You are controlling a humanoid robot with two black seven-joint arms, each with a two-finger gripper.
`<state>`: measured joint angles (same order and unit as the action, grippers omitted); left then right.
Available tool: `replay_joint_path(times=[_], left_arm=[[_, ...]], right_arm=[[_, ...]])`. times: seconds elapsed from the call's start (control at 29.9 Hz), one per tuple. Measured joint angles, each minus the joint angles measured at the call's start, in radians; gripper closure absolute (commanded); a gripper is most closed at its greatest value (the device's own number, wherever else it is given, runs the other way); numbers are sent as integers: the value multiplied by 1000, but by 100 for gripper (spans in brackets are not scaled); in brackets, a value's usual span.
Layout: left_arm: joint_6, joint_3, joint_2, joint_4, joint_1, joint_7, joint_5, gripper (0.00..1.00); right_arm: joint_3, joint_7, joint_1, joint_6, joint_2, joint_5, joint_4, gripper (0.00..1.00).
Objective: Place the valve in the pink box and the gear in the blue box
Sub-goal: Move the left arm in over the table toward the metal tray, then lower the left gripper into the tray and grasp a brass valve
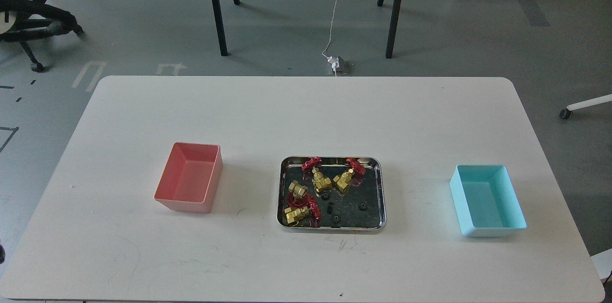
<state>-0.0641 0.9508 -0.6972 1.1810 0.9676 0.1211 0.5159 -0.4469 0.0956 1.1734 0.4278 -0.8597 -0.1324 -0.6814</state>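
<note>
Valves point(319, 181): four, brass with red handwheels, heaped in the steel tray point(381, 183) mid-table alongside small black gears point(335, 219), so you sort from one stock. Pink box point(191, 177) sits left of it, blue box point(487, 199) right, both empty, one per arm. Neither gripper is in view; you cannot tell their state or relate places to them.

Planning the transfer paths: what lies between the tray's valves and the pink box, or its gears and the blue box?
Nothing visible. Bare table separates the steel tray from the pink box on its left and the blue box on its right. Only the tray's raised rim must be cleared.
</note>
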Motion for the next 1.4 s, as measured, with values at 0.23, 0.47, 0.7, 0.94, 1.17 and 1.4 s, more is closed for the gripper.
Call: replay_joint_path(times=[0.23,0.47,0.7,0.94,1.17,1.4], left_arm=[[-19,13,-19,28,-10,-220,4,0],[-135,35,6,-117,-13,-407,-31,0],[-186,-91,38,-99,-23,-464,118,2],[-93,-282,18,120,-20,-398,811,3],[-85,-505,51,240,-29,-269,1344,1],[-68,-676,152,229,-102,-176,1627,1]], right_arm=[[7,1,2,-3,-2,0,-17,1],[-5,-108,7,-5,-2,2,-20,1],[3,-138,18,1,-2,54,-29,1],[4,-124,40,-2,-1,162,-36,2],[5,-123,84,-12,-1,256,-37,2],[7,-123,90,-23,0,267,-35,2]])
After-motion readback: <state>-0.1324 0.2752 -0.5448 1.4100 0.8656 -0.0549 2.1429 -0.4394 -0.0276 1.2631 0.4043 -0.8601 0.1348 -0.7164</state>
